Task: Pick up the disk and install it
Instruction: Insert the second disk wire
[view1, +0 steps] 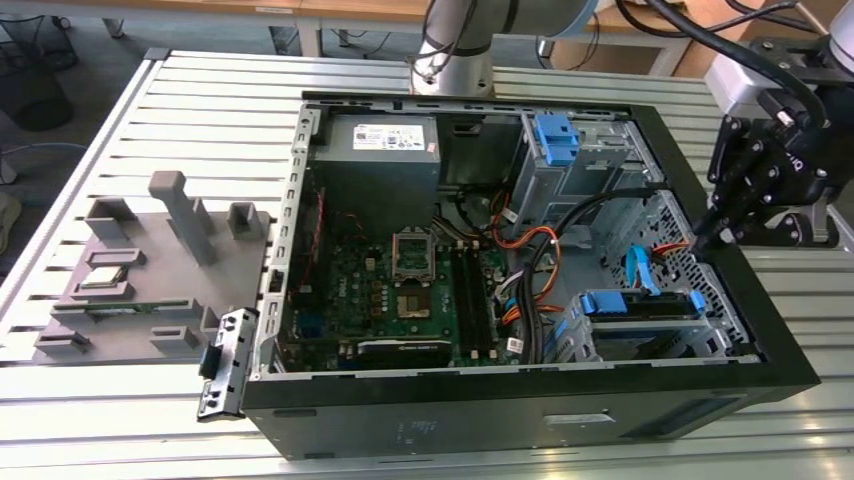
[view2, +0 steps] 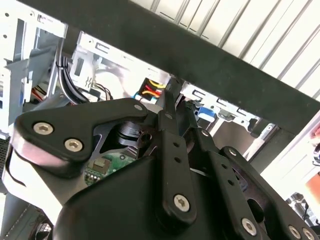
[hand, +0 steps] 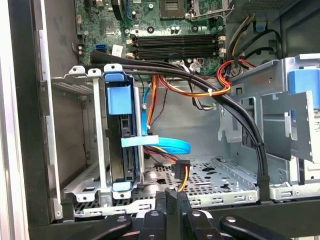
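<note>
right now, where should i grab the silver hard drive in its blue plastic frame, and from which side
Probably the blue plastic frame's exposed end, pinched across its narrow width, coming from the black computer case's open side. The silver hard drive stands on edge inside the metal drive cage, whose walls cover its broad faces.
</note>
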